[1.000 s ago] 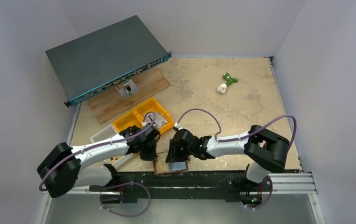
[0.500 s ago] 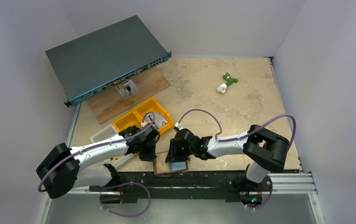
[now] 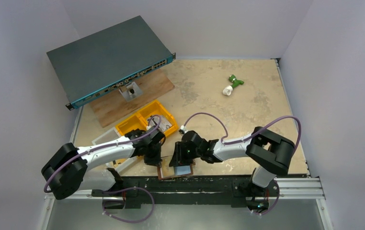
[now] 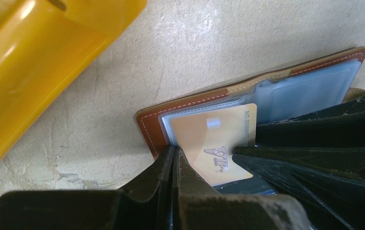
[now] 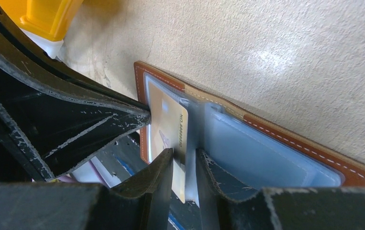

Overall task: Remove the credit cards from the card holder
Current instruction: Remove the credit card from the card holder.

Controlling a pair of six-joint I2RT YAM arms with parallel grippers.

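The card holder point(image 3: 164, 171) is a brown wallet lying open at the table's near edge, partly over it. Its clear pale blue sleeves point(image 4: 305, 91) show in both wrist views. A tan credit card marked VIP point(image 4: 214, 139) sticks out of a sleeve. My left gripper point(image 3: 153, 160) is shut, its fingertips point(image 4: 173, 155) closed at the card holder's brown rim point(image 4: 152, 129). My right gripper point(image 3: 180, 160) is part open, its fingers astride the credit card's free end and a sleeve edge point(image 5: 184, 153). The card holder's far half point(image 5: 314, 155) lies flat.
A yellow bin point(image 3: 142, 120) stands just behind the left gripper and shows close in the left wrist view point(image 4: 27, 62). A network switch point(image 3: 108, 57) on a plywood board point(image 3: 142, 93) sits back left. A green and white object point(image 3: 232, 85) lies back right. A black rail point(image 3: 209, 182) runs along the near edge.
The left arm's elbow has shifted slightly to the right. Both grippers and the card holder stay where they were.
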